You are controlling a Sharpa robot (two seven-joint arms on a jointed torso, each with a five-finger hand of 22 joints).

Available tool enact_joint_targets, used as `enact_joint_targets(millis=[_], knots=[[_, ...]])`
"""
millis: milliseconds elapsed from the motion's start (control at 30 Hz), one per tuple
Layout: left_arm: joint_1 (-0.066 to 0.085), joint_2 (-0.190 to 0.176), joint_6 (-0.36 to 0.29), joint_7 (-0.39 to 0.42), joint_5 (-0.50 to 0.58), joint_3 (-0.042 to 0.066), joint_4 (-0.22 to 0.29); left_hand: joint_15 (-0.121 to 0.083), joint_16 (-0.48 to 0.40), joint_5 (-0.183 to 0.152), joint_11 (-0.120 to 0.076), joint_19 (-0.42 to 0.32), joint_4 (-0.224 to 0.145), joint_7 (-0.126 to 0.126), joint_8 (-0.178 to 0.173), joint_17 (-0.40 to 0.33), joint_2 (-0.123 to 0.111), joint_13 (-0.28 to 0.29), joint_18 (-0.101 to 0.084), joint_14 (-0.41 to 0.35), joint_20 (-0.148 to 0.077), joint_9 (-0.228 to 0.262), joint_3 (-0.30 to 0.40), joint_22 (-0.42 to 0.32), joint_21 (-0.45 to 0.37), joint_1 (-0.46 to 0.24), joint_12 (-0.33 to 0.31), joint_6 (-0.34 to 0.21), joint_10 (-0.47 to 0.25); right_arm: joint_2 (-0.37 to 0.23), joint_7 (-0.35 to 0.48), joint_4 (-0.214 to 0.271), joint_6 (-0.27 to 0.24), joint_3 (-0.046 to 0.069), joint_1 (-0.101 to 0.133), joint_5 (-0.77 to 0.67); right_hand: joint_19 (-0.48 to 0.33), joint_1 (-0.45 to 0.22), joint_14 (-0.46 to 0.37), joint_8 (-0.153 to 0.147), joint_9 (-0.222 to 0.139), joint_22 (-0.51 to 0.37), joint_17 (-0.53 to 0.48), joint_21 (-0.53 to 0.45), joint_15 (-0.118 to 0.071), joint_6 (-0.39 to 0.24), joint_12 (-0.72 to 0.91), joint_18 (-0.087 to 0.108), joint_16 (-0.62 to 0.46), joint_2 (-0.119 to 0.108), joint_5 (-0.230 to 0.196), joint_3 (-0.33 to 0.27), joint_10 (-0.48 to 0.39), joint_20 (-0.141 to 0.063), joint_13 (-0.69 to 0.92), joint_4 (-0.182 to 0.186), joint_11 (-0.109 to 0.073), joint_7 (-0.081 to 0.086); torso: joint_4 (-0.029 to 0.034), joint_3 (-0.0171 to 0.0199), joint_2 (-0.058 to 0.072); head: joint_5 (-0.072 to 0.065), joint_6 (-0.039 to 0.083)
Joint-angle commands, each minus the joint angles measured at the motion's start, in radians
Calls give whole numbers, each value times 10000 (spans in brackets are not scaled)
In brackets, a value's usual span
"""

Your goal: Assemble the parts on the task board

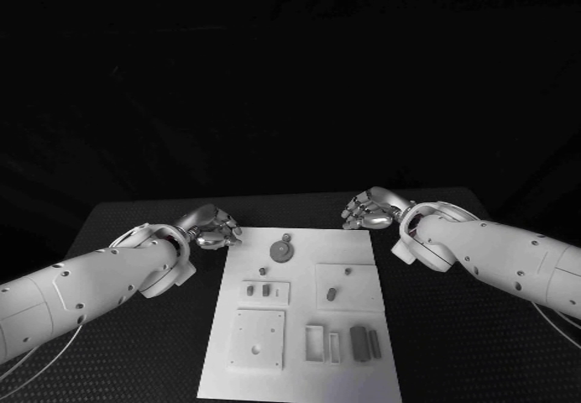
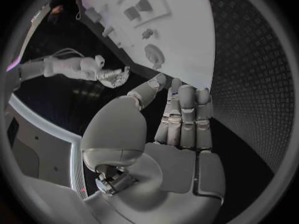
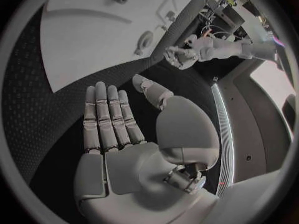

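Both the left hand [image 1: 212, 227] and right hand [image 1: 373, 209] hover empty-fingered beside the task board [image 1: 303, 369] holding scattered parts [image 1: 281, 249].

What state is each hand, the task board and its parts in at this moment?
left hand: open, holding nothing, beside the board's far left corner.
right hand: open, holding nothing, beside the board's far right corner.
task board: flat on the table, untouched by either hand.
round part: lying on the board's far end, not held.
dark bar parts: lying side by side near the board's near right, not held.
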Motion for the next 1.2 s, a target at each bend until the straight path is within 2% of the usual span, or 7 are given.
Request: enact_joint_targets(millis=[33, 200, 267, 333, 500, 833, 1200], knots=[[126, -143, -209, 647, 4506, 11, 168, 56, -159, -92, 11, -56, 97, 37, -12, -78, -65, -29, 132, -78, -250, -17, -80, -47, -99, -144, -7, -61, -152, -297, -262, 480, 798, -2, -29, -2170, 477, 89, 417, 97, 47, 74, 159, 205, -205, 223, -150, 135, 204, -5, -229, 150, 371, -172, 35, 8, -108, -43, 0, 6, -3, -77, -1], [185, -423, 49, 1037, 5679, 11, 542, 183, -620, -130, 115, -308, 80, 81, -18, -291, -71, -99, 92, -294, -138, -31, -657, -180, -413, -593, -21, -194, -437, -820, -418, 1307, 713, -59, -157, -3611, 993, 77, 880, 164, 125, 182, 393, 459, -406, 450, -412, 135, 423, -91, -522, 281, 843, -365, 83, 2, -232, -91, -9, -9, -9, -101, 2], [184, -517, 144, 1201, 5889, 9, 719, 229, -832, -132, 198, -399, 30, 95, -16, -387, -74, -146, 80, -367, -78, -33, -904, -251, -556, -766, -31, -242, -615, -1005, -468, 1658, 602, -127, -193, -4279, 1194, 94, 1055, 163, 150, 251, 524, 582, -496, 513, -567, 135, 505, -168, -770, 378, 1052, -451, 113, 38, -280, -113, -15, -17, -6, -101, -6], [183, -584, 250, 1335, 6057, 7, 878, 280, -1058, -144, 250, -485, -55, 103, -6, -486, -53, -186, 78, -433, -21, -33, -1140, -329, -710, -898, -17, -281, -744, -1181, -508, 2001, 459, -224, -223, -4718, 1325, 168, 1173, 160, 177, 295, 652, 657, -555, 593, -759, 135, 537, -380, -1155, 670, 1243, -508, 144, 192, -314, -144, -23, -16, -4, -91, -11], [179, -700, 389, 1595, 6266, 3, 1149, 395, -1538, -140, 348, -665, -216, 97, -3, -681, -53, -273, 40, -557, 95, -44, -1480, -494, -1042, -1090, -12, -385, -990, -1354, -719, 2521, 355, -387, -343, -5843, 1497, 198, 1356, 143, 211, 399, 849, 798, -651, 658, -1013, 135, 602, -618, -1395, 794, 1421, -582, 189, 311, -334, -203, -14, -27, -3, -97, -20], [175, -734, 411, 1746, 6621, 2, 1253, 408, -1642, -127, 355, -655, -290, 120, 23, -706, 47, -298, 43, -521, 112, -44, -1550, -531, -1120, -1058, 9, -384, -1023, -1385, -1124, 2929, 270, -679, -453, -7035, 1625, 356, 1478, 141, 281, 579, 1176, 982, -738, 775, -1373, 135, 622, -1060, -1602, 1058, 1615, -662, 292, 630, -350, -312, -13, -34, 7, -112, -25], [175, -744, 481, 1804, 6786, 1, 1276, 419, -1689, -122, 367, -653, -299, 130, 28, -713, 97, -315, 34, -510, 123, -49, -1585, -546, -1158, -1060, 3, -394, -1056, -1184, -1390, 2818, 78, -728, -612, -7605, 1640, 510, 1490, 165, 350, 653, 1372, 1028, -762, 815, -1570, 135, 607, -1256, -1618, 1429, 1708, -681, 364, 893, -356, -329, 10, -27, 9, -135, -70]])
